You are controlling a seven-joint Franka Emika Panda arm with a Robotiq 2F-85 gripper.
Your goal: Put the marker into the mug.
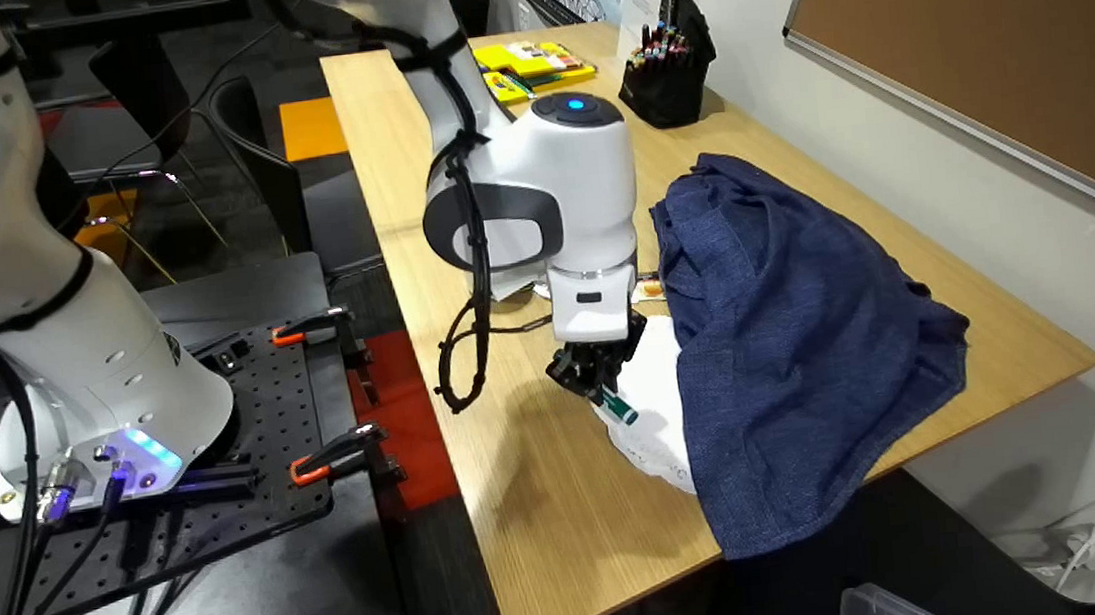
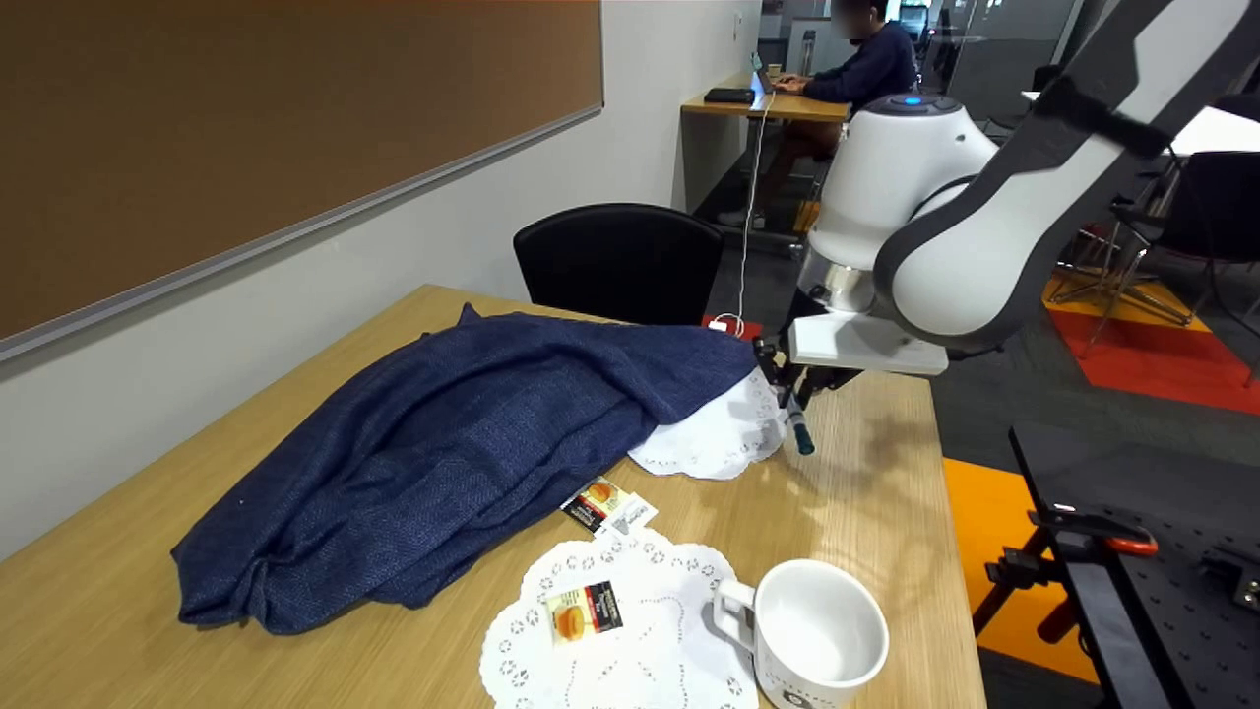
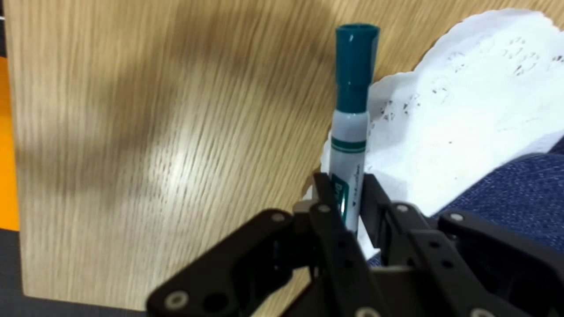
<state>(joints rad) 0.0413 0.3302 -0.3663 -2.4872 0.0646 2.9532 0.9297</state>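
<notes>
The marker (image 3: 352, 88) has a dark green cap and a white body. My gripper (image 3: 346, 182) is shut on its white body, with the green cap end pointing out past the fingertips. In both exterior views the gripper (image 1: 603, 387) (image 2: 790, 392) holds the marker (image 1: 621, 409) (image 2: 802, 435) tilted, cap end down, above the table beside a white doily. The white mug (image 2: 822, 625) stands upright, mouth up, handle towards the other doily, well away from the gripper. Its inside looks empty. In the other views the mug is hidden or cannot be made out.
A crumpled blue cloth (image 1: 803, 353) (image 2: 472, 443) covers much of the table and part of a doily (image 1: 653, 408) (image 2: 714, 438). Another doily (image 2: 630, 650) bears a tea packet (image 2: 584, 612). A black pen holder (image 1: 667, 90) and yellow boxes (image 1: 534, 63) stand farther along the table.
</notes>
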